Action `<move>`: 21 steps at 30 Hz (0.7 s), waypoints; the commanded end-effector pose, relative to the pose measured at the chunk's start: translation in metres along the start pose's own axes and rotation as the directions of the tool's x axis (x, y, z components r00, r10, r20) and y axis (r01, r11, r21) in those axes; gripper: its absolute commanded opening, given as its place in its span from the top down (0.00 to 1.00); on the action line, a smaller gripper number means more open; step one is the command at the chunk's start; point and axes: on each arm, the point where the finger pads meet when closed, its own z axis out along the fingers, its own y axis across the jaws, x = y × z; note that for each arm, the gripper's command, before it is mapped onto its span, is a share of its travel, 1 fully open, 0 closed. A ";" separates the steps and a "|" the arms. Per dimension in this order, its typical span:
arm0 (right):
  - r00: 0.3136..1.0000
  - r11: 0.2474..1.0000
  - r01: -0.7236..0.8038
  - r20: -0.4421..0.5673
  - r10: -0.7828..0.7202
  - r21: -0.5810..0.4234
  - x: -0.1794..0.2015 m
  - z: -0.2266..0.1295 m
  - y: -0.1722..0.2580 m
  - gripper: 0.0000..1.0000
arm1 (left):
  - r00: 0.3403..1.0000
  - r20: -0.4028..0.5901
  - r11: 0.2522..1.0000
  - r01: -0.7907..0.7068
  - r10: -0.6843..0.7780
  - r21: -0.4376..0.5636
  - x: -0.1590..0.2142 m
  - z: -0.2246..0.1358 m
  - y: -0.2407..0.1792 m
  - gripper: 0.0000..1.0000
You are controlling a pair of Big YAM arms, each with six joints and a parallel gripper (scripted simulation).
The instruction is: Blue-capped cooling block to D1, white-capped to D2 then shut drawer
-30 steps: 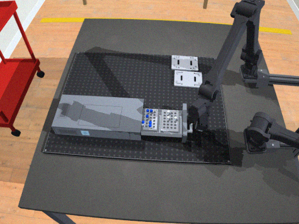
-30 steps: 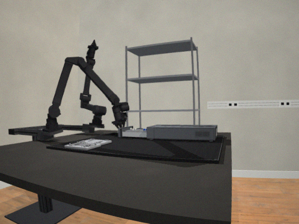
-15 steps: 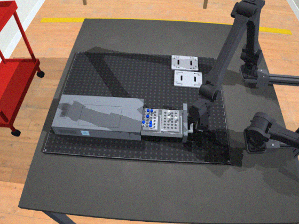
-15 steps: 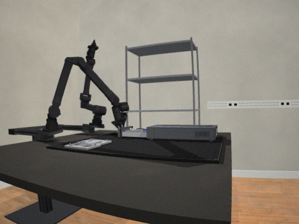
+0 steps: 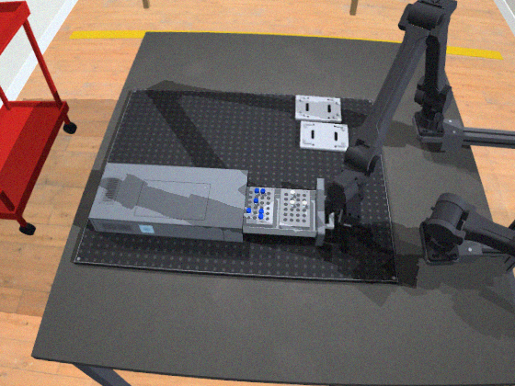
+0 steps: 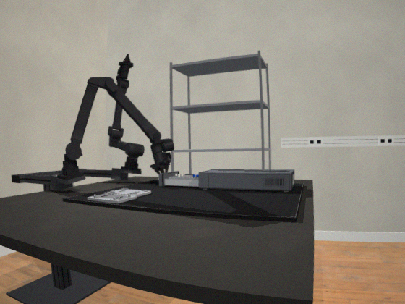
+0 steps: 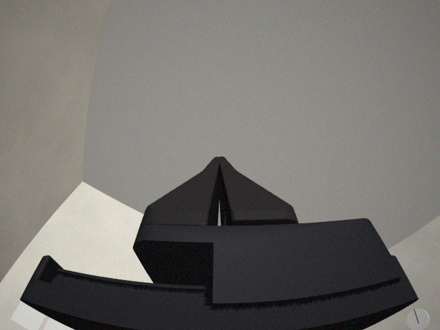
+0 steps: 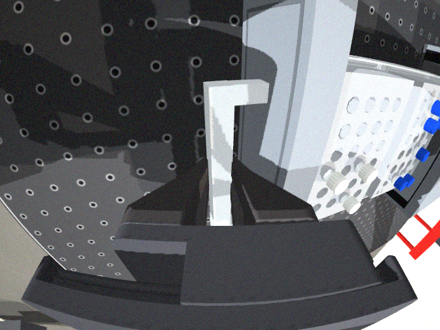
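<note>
Two cooling blocks in the open drawer, right end effector on its handle.

One cooler COLD [image 5: 170, 195] [image 6: 246, 180], one drawer [image 5: 320, 207] [image 6: 161, 179] [image 8: 302, 88] pulled out. Two blocks inside, side by side: blue-cap block [image 5: 268, 221] nearer the housing, white-cap block [image 5: 295, 223] [image 8: 376, 83] by the drawer front. Six blue caps in top view, three white caps. Two deck slots: D1 [image 5: 324, 143] next to COLD, D2 [image 5: 318, 117] beyond it.

Two arms. Right end effector [image 5: 337, 219] [image 6: 163, 172] [image 8: 220, 165]: closed around one pale handle [image 5: 330, 221] [image 8: 220, 142]. Left end effector [image 6: 126, 56] [image 7: 220, 158]: fully closed, nothing gripped, raised well above the bench [image 5: 184, 322] [image 6: 163, 231]. Right arm stands in front of the drawer, its forearm passing beside D1 in top view.

Around: one perforated board [image 5: 221, 271] [image 6: 173, 204] [image 8: 88, 131] under cooler and slots; one red cart [image 5: 41, 64] [image 8: 426, 239]; one shelf unit [image 6: 171, 108].
</note>
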 end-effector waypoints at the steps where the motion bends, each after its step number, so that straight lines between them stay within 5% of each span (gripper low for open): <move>1: 1.000 1.000 0.005 0.012 -0.005 -0.010 -0.009 0.001 0.019 1.00 | 0.999 -0.034 1.000 -0.008 0.008 0.001 0.023 0.008 -0.002 1.00; 21: 1.000 1.000 0.006 0.011 -0.006 -0.011 -0.009 0.000 0.024 1.00 | 0.999 -0.034 1.000 -0.008 0.008 0.001 0.023 0.008 -0.002 1.00</move>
